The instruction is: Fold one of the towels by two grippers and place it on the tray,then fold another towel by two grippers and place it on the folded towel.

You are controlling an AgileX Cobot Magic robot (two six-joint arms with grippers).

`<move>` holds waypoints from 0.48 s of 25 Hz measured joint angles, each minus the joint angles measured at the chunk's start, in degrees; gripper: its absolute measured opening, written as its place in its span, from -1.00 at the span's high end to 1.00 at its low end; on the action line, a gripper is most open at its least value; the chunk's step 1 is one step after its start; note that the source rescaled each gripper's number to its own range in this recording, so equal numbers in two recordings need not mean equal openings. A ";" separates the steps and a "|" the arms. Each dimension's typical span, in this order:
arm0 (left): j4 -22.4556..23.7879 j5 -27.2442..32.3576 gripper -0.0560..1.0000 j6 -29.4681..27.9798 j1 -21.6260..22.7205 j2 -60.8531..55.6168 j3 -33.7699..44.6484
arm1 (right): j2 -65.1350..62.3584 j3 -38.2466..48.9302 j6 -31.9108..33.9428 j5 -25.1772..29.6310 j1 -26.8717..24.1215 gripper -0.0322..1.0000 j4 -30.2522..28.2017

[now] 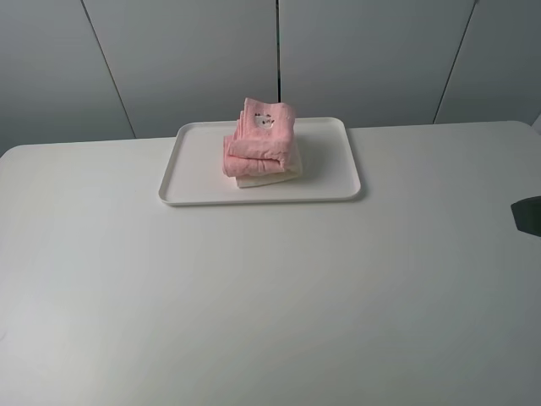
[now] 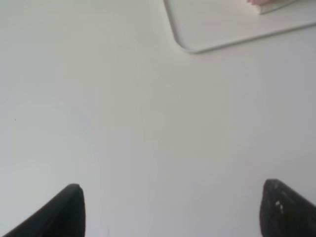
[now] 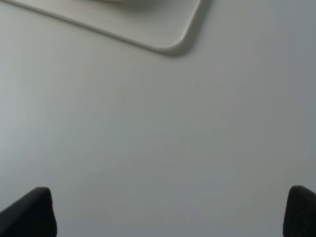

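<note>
The white tray (image 1: 338,161) lies at the middle back of the table. On it rests the folded cream towel (image 1: 269,178), and the folded pink towel (image 1: 259,139) is stacked on top with its small label facing up. My left gripper (image 2: 173,211) hovers open and empty over bare table, well short of the tray's corner (image 2: 197,29); a sliver of pink towel (image 2: 254,2) and cream towel (image 2: 274,6) shows at that view's edge. My right gripper (image 3: 168,213) is also open and empty above the table, away from the tray's other near corner (image 3: 163,29).
The white table (image 1: 254,296) spreads wide in front of the tray. A dark shape (image 1: 529,216) pokes in at the right edge of the exterior view. Grey wall panels (image 1: 363,59) stand behind the table.
</note>
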 joint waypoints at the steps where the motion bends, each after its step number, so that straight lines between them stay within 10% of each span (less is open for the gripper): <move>1: -0.49 0.00 -0.84 0.00 0.00 -2.23 1.79 | -2.80 0.36 -0.24 0.78 0.00 -1.00 0.00; 12: -2.47 -2.54 -0.84 1.78 0.00 -29.49 15.79 | -22.90 2.32 -5.14 7.90 0.00 -1.00 5.12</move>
